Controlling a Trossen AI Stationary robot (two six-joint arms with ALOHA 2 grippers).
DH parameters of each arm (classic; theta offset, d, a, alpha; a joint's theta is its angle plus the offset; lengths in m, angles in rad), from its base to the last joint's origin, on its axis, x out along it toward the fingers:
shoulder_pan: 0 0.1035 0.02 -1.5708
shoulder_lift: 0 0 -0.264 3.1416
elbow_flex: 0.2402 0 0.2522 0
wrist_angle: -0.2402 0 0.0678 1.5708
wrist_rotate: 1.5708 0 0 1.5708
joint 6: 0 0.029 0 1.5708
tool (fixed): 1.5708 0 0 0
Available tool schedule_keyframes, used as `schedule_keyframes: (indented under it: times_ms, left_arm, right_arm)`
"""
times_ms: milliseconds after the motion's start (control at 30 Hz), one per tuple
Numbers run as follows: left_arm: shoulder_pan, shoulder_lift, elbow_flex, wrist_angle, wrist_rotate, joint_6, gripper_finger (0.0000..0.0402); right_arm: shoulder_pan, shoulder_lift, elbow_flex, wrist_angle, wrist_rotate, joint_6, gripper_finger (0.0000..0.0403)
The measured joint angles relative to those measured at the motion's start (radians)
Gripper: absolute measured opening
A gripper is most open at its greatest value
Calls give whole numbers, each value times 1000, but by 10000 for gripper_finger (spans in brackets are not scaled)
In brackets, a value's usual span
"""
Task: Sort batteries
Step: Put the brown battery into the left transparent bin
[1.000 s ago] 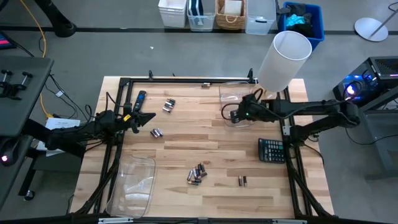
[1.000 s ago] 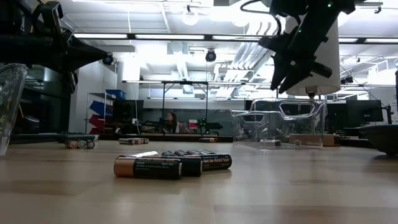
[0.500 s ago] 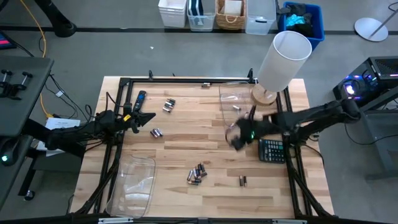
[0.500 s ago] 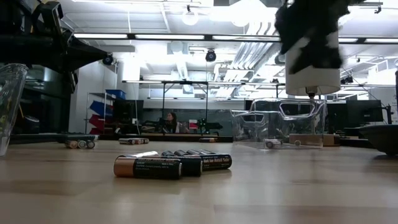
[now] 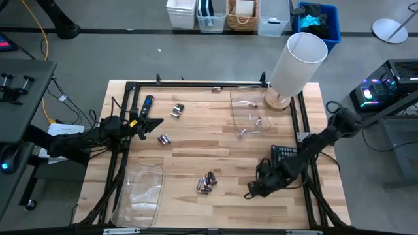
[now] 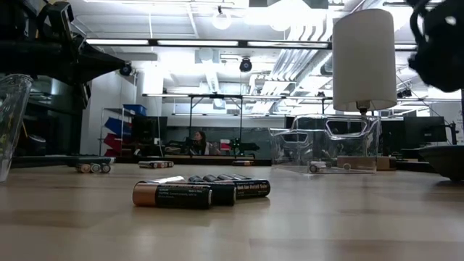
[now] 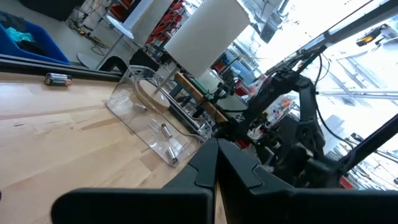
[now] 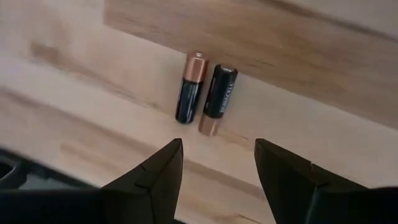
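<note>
The table (image 5: 189,156) is pale wood planks, smooth with a soft satin look and visible grain. Both bins are clear glossy plastic, one (image 5: 251,111) near the lamp, one (image 5: 140,192) at the front left. The batteries (image 8: 205,93) have matt black wrappers with shiny copper-coloured ends. The lamp shade (image 5: 299,62) looks like matt white paper or fabric, hard to say which. The right gripper (image 8: 217,171) fingers are dull black, plastic-looking.

Batteries (image 6: 201,191) lie mid-table (image 6: 326,225); clear bin (image 6: 324,148) behind, w/ white cylinder (image 6: 364,58).
</note>
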Motion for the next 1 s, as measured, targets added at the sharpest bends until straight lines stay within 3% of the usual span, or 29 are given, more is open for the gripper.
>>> schedule_keyframes:
  times_ms: [567, 667, 867, 1000]
  left_arm:
    - [0, 0, 0, 0, 0, 0, 0]
    - [0, 0, 0, 0, 0, 0, 0]
    - [0, 0, 0, 0, 0, 0, 0]
    - [0, 0, 0, 0, 0, 0, 0]
  right_arm:
    - [-4, 139, 6, -13, -14, 80, 188]
    - [-3, 148, 7, -44, -10, 80, 155]
    - [-2, 148, 6, -86, 1, 39, 32]
    - [10, 117, 36, -222, 1, -24, 32]
